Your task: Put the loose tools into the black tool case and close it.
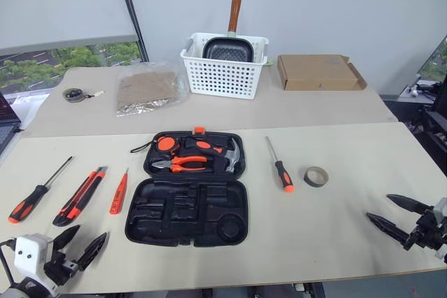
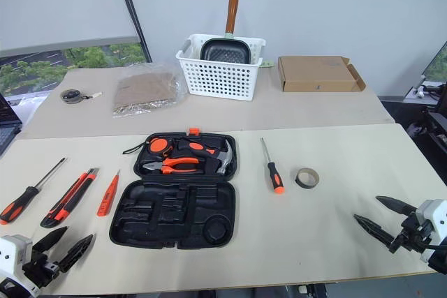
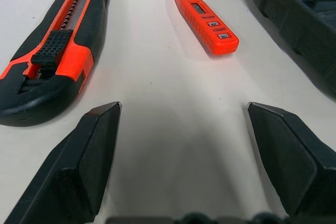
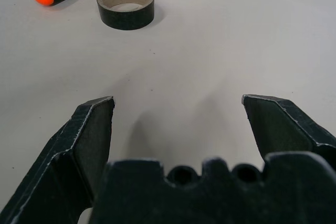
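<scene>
On the pale surface (image 1: 335,214) my black moulded-plastic tool case (image 1: 187,209) lies open at centre. Left pincer (image 1: 79,248) hovers apart near the orange-black utility knife (image 1: 80,195); right pincer (image 1: 396,215) hovers apart, near the grey-tan tape roll (image 1: 316,176).

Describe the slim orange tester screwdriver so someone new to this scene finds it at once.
Start at the open black tool case in the middle of the near table. Just off its left edge lie three tools side by side; the tester screwdriver is the one nearest the case. It is the smallest, almost all orange and thin, unlike the chunkier orange-black utility knife beside it.
</scene>
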